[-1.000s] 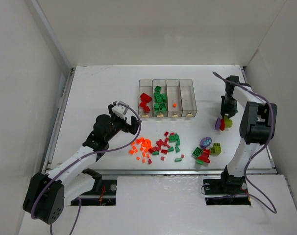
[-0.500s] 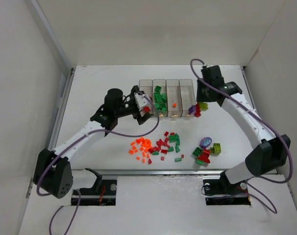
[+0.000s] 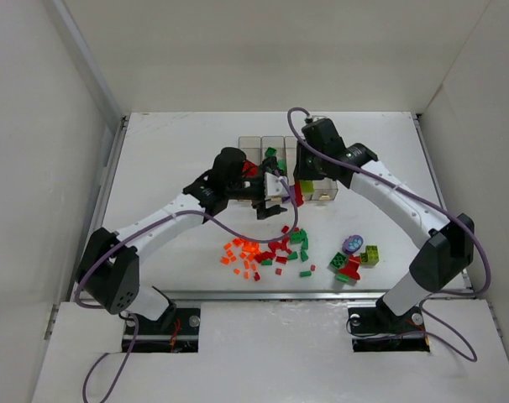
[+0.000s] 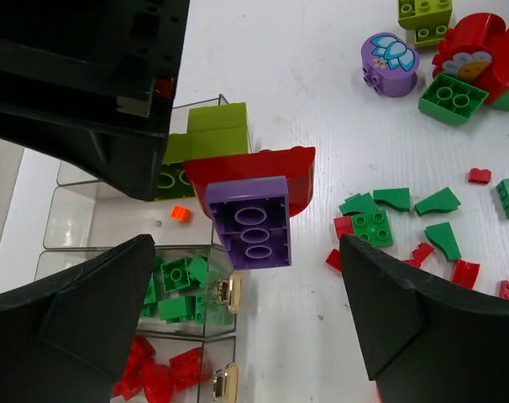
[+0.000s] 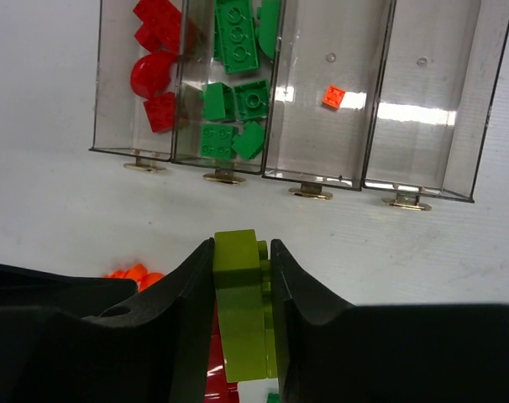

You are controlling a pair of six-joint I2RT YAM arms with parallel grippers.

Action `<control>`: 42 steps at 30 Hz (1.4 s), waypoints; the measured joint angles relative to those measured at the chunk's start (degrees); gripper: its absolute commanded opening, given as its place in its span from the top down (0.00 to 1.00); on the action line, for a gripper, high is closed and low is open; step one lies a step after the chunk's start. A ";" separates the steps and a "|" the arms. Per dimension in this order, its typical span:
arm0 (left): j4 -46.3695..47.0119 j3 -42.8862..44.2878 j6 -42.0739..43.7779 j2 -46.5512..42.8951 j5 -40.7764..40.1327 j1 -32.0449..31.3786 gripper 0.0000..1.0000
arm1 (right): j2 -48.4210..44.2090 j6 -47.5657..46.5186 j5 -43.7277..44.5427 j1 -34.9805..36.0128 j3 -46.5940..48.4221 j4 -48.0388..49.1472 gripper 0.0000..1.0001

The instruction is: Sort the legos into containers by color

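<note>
Right gripper (image 5: 242, 249) is closed on a lime brick (image 5: 238, 323). A red piece (image 4: 267, 172) and a purple brick (image 4: 249, 220) are stuck to it, and the stack is held just in front of the bins' (image 5: 431, 126) dot ends. Left gripper (image 3: 270, 197) is spread wide, nothing held, just beside that stack. Red bricks (image 5: 158, 75), green bricks (image 5: 236, 42) and one orange bit (image 5: 333, 96) lie in separate bins. Loose legos (image 3: 288, 246) are scattered on the desk (image 3: 170, 168), nearer than the bins.

Your four bins (image 5: 431, 126) sit in a row toward the back of the bench (image 3: 170, 168). The two left ones hold several bricks (image 5: 238, 34), and the third holds one. Loose bricks (image 3: 275, 250) lie before them, with a smaller cluster (image 3: 354, 256) further right. The right claw (image 5: 240, 248) has its stack (image 5: 238, 311) before the bins' near ends, just right of the left claw (image 4: 246, 243).
</note>
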 measured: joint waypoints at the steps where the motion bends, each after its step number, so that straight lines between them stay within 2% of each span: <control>1: -0.28 0.00 0.31 0.07 0.17 -0.02 0.16 | -0.02 0.20 -0.13 0.00 0.00 0.24 1.00; 3: -0.46 0.00 0.61 0.07 0.50 -0.04 0.20 | -0.02 0.61 -0.72 0.13 0.00 0.90 1.00; 11: -0.09 0.00 1.09 0.70 -0.28 -1.51 0.64 | -0.02 1.51 -2.01 0.87 -0.09 2.23 1.00; 12: 0.09 0.00 1.14 0.81 -0.68 -1.51 0.77 | -0.04 1.55 -2.32 0.87 -0.17 2.23 1.00; 13: 0.15 0.02 0.70 0.87 -1.07 -1.44 0.84 | -0.04 1.60 -2.43 0.87 -0.28 2.36 1.00; 14: 0.17 0.02 0.72 0.96 -1.40 -1.22 1.00 | -0.15 1.68 -2.45 0.85 -0.46 2.62 1.00; 24: -0.48 0.35 -0.55 1.14 -2.89 -2.27 1.00 | -4.11 3.21 -1.44 -0.50 -6.88 5.66 1.00; 29: -1.31 0.63 -1.01 1.07 -5.57 -1.81 1.00 | -9.29 3.26 1.70 -7.45 -16.28 4.15 1.00; 34: -1.97 0.74 -1.38 1.07 -6.56 -1.55 1.00 | -11.34 3.39 4.09 -10.97 -19.69 2.29 1.00; 39: -2.16 0.74 -2.10 1.07 -8.33 -1.46 1.00 | -12.00 3.13 1.31 -10.71 -20.15 3.72 1.00; 42: -2.12 0.61 -3.45 0.90 -10.62 -0.90 1.00 | -11.54 2.32 -3.61 -10.75 -20.37 8.22 1.00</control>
